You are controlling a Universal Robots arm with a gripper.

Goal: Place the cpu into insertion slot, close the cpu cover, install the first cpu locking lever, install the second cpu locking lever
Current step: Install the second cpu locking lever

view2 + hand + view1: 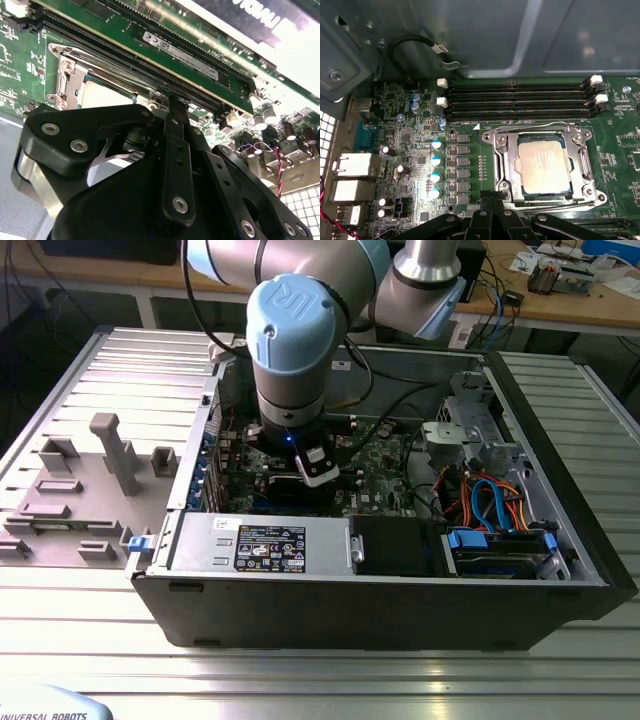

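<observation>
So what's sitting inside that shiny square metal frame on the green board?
A flat silvery-grey square chip lies inside the shiny metal frame. The frame overlaps the chip's edges, and the socket beneath is hidden.

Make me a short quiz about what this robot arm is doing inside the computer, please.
1. True or false: the cpu already lies in the insertion slot.
2. Does the cpu cover lie down over the chip, or stand raised? A) down B) raised
3. Which long black slots run beside the socket in the first wrist view?

Key: 1. True. 2. A. 3. The memory slots, empty there. The gripper sits at the socket's edge.
</observation>
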